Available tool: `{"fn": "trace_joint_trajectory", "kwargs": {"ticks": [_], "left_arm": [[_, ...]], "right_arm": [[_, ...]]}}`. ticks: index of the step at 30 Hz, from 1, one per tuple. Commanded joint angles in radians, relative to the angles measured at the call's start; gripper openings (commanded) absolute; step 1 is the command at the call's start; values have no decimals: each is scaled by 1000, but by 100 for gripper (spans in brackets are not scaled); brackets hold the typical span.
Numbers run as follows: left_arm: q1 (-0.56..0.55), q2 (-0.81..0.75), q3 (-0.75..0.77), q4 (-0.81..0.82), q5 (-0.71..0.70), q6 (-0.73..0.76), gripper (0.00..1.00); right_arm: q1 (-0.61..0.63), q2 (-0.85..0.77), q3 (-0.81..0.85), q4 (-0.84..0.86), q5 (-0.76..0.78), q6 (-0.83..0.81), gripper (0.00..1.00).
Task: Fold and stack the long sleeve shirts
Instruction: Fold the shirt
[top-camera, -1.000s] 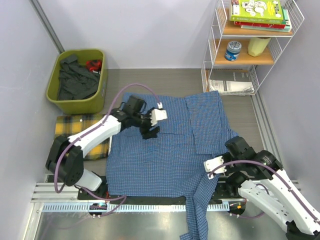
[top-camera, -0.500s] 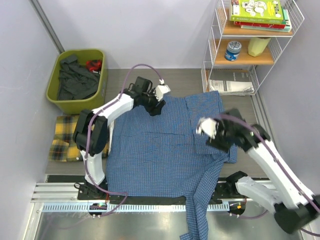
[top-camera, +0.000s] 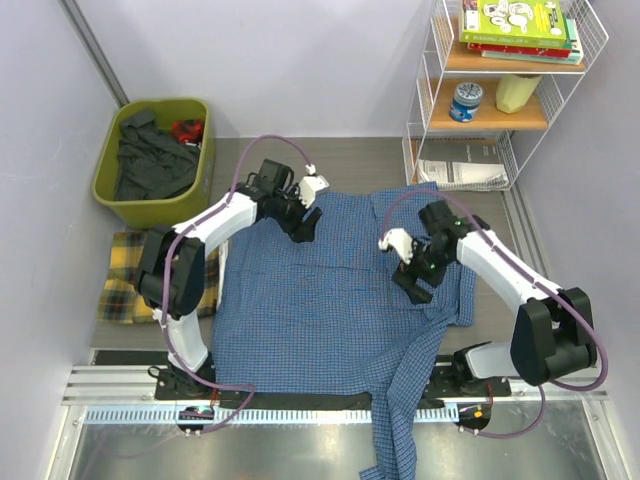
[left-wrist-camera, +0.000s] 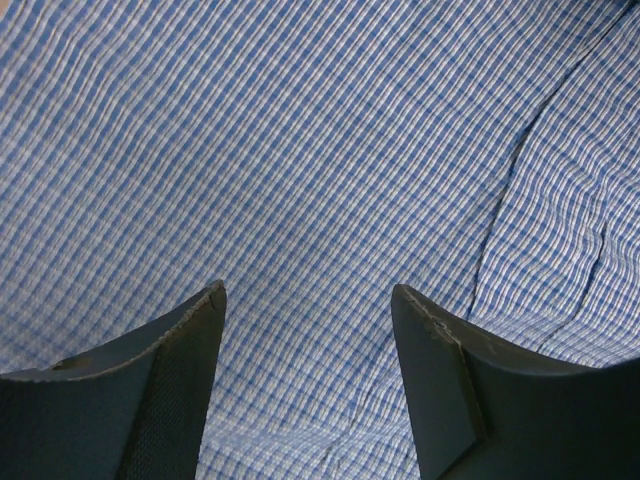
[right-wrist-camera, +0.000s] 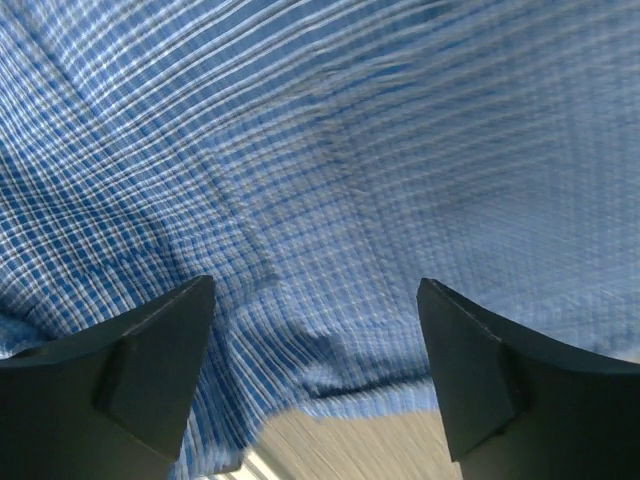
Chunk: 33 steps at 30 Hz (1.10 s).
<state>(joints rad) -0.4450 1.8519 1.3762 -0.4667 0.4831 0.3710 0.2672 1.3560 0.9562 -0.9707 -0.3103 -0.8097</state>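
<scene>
Blue shirt (top-camera: 320, 310) lay spread flat on the tabletop (top-camera: 350, 160), long axis running left-to-right, w/ one sleeve hanging off the near edge. Left pincer (top-camera: 303, 222) was over its far-left corner & right pincer (top-camera: 412, 278) over its right side, both w/ jaws apart, gripping nothing. Yellow plaid shirt (top-camera: 125, 270) sat folded at far left, nearer the left arm.

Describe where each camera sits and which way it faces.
Top external: above, behind the robot, looking down; left arm and right arm reach over the blue shirt.
Left wrist: on the left arm, facing the shirt; open left end effector shows.
Right wrist: on the right arm, facing the shirt's edge; open right end effector shows.
All three share the blue shirt.
</scene>
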Motion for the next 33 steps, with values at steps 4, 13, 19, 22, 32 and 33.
{"fn": "trace_joint_trajectory", "kwargs": {"ticks": [4,13,19,22,32,33], "left_arm": [[43,-126,-101,5,-12,14,70],[98,-114,-143,-9,-74,48,68],[140,-94,-103,-26,-74,60,64],[143,-79,-65,-27,-89,66,59],[158,135,103,-52,-251,32,51],[170,150,104,-56,-262,28,50]], "right_arm": [[96,-48,-198,263,189,-22,92],[101,28,-209,385,269,-26,53],[102,-44,-146,301,241,-29,14],[93,-75,-129,308,252,-23,1],[46,233,-129,541,355,30,1],[43,258,-100,555,358,30,1]]}}
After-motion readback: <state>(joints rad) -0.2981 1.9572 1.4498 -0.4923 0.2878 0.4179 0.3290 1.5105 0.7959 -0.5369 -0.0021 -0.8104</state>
